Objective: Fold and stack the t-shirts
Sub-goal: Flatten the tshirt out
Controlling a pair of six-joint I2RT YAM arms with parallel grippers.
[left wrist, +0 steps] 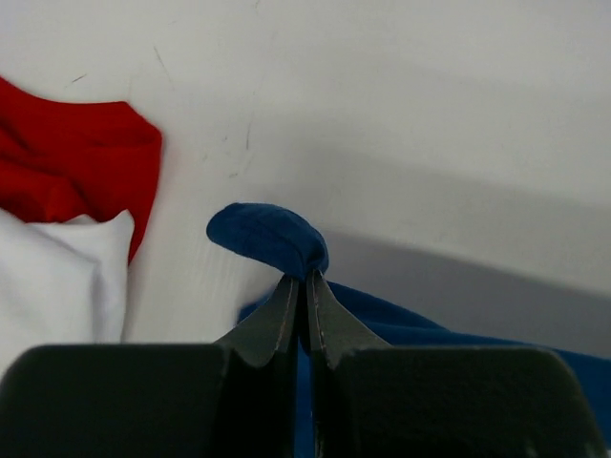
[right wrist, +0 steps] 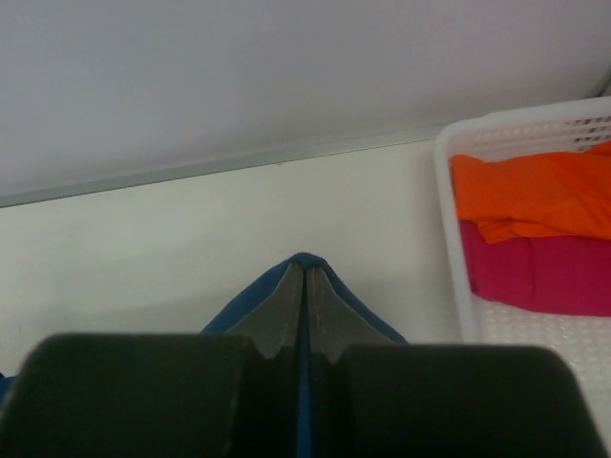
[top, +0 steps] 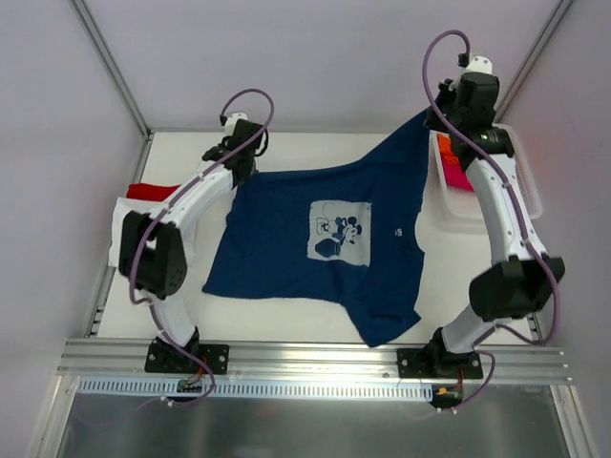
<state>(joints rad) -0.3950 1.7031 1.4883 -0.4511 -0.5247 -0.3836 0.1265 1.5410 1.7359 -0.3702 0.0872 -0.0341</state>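
A navy t-shirt (top: 325,239) with a white chest print is stretched across the table, held up by two corners. My left gripper (top: 244,157) is shut on its far left corner; the pinched cloth (left wrist: 272,239) bunches past the tips (left wrist: 305,279). My right gripper (top: 441,113) is shut on its far right corner, raised; blue cloth (right wrist: 234,315) wraps the tips (right wrist: 305,270). A red t-shirt (top: 151,192) and a white t-shirt (top: 124,229) lie at the left, also in the left wrist view, red (left wrist: 67,153), white (left wrist: 57,277). Orange (right wrist: 535,196) and magenta (right wrist: 544,272) t-shirts lie in the basket.
A white plastic mesh basket (top: 458,218) stands at the right edge of the table, under my right arm; its rim (right wrist: 449,239) shows in the right wrist view. Grey walls enclose the table at the back and sides. A metal rail runs along the near edge.
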